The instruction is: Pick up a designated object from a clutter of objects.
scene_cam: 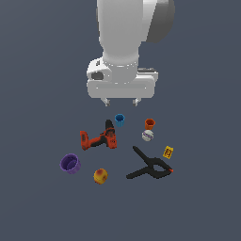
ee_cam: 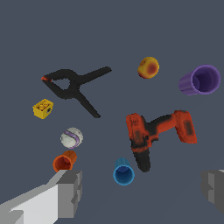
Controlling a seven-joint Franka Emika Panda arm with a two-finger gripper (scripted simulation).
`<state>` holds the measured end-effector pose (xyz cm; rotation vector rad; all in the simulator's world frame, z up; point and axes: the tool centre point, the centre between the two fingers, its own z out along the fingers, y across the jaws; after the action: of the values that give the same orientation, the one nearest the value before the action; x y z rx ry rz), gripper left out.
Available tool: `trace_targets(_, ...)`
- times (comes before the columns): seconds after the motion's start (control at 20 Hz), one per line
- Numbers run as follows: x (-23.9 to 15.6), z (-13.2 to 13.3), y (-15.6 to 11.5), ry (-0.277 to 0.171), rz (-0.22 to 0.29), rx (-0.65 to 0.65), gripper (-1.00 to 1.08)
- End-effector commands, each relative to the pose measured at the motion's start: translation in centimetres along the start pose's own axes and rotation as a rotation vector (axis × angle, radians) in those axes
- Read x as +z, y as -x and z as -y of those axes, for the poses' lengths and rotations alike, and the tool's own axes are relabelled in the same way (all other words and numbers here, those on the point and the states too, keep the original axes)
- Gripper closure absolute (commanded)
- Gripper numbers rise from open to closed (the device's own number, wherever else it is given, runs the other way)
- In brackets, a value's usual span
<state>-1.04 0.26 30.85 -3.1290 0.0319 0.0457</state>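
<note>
Gripper [scene_cam: 122,101]: wide open, holding nothing, up above the things.
Blue cup [scene_cam: 119,120]: standing upright, right beside the drill's [scene_cam: 100,138] black tip.

smooth white arm [scene_cam: 123,28], thick and rounded, with a grey cap at the upper joint. boxy white hand [scene_cam: 121,84] below it, dark round socket on one side, dark strip behind. two short pale grey fingers [ee_cam: 70,192], blocky and ridged.
</note>
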Motion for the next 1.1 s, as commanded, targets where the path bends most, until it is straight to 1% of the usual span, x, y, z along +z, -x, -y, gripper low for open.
trace_targets(0.0,0.0,0.0,0.0,0.0,0.0,0.0,-0.92)
trace_targets(0.5,0.5,-0.6,-0.4,-0.031,-0.003,0.01,-0.92)
trace_targets(0.75,0.8,-0.5,-0.3,-0.028,-0.003,0.007,-0.92)
trace_targets(1.05,2.5,-0.6,0.1,-0.025,-0.005,-0.009,-0.92)
